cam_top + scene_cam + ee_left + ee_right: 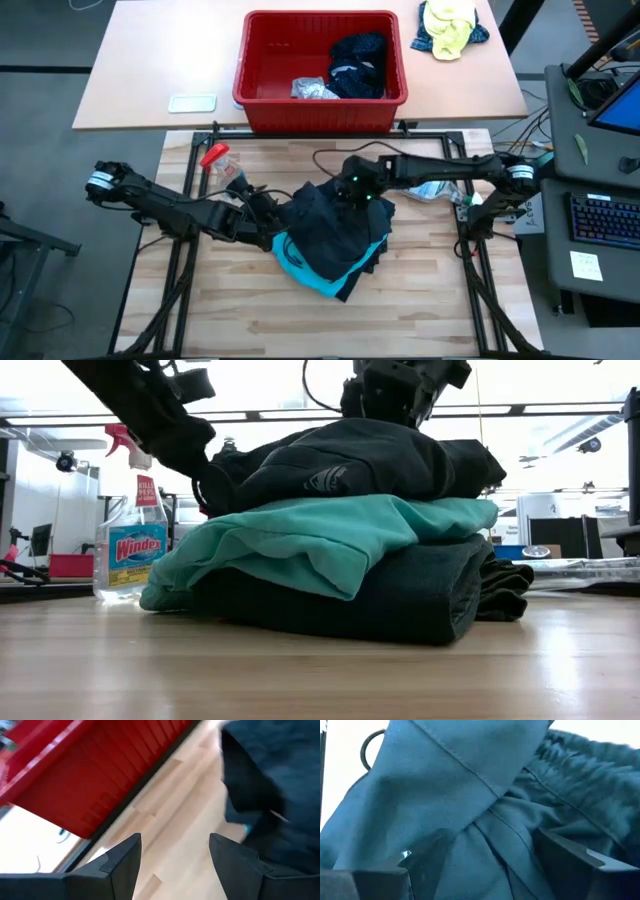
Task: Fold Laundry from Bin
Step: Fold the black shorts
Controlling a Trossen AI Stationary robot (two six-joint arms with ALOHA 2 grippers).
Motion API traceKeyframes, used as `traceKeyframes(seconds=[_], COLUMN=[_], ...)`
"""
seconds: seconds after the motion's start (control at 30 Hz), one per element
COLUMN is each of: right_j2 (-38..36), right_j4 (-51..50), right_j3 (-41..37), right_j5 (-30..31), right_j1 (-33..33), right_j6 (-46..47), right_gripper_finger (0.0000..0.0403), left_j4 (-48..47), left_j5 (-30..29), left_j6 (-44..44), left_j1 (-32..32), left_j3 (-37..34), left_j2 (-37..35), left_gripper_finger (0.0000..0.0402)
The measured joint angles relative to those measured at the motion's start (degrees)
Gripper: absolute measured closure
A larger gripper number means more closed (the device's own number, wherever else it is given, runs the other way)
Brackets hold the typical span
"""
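Low view shows the stack in three layers: black garment [350,460] on top, turquoise garment [330,535] in the middle, dark grey garment [400,595] beneath. High view shows the red bin [320,70] beyond the table's far edge, with two garments left inside. Left gripper [175,857] is open and empty beside the stack, over bare wood. Right gripper [490,857] is spread over the top garment, holding nothing. Spray bottle [130,530] stands left of the stack.

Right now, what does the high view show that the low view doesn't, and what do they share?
Only the high view shows the red bin with clothes left inside, and the yellow cloth bundle. The low view shows the stack's layers: black top, turquoise middle, dark bottom. Both show the spray bottle and the stack.
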Motion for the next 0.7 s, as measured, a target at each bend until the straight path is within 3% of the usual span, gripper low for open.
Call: traceKeyframes(seconds=[0.2, 0.33, 0.47, 0.63, 0.7], right_j2=[1.7, 1.3, 1.0, 1.0, 0.4], right_j4=[0.1, 0.8, 1.2, 1.1, 1.0], right_j3=[2.1, 3.0, 3.5, 3.5, 3.5], right_j5=[0.0, 0.0, -0.8, -2.2, -2.6], right_j1=[1.9, 2.5, 3.1, 3.4, 3.4], right_j6=[0.2, -0.2, -2.3, -4.4, -4.7], right_gripper_finger=[0.0120, 0.0152, 0.0228, 0.0366, 0.0382], left_j4=[5.5, 10.3, 17.4, 22.9, 23.2], left_j5=[-5.6, -6.1, -5.2, -4.5, -4.6], left_j6=[0.0, 0.8, 2.9, 5.2, 5.2], left_j1=[0.1, 0.1, 0.1, 0.1, 0.1], left_j3=[-2.3, -4.4, -7.7, -10.6, -10.6], left_j2=[0.0, 0.0, 0.1, 0.1, 0.1], left_gripper_finger=[0.0184, 0.0195, 0.0236, 0.0322, 0.0367])
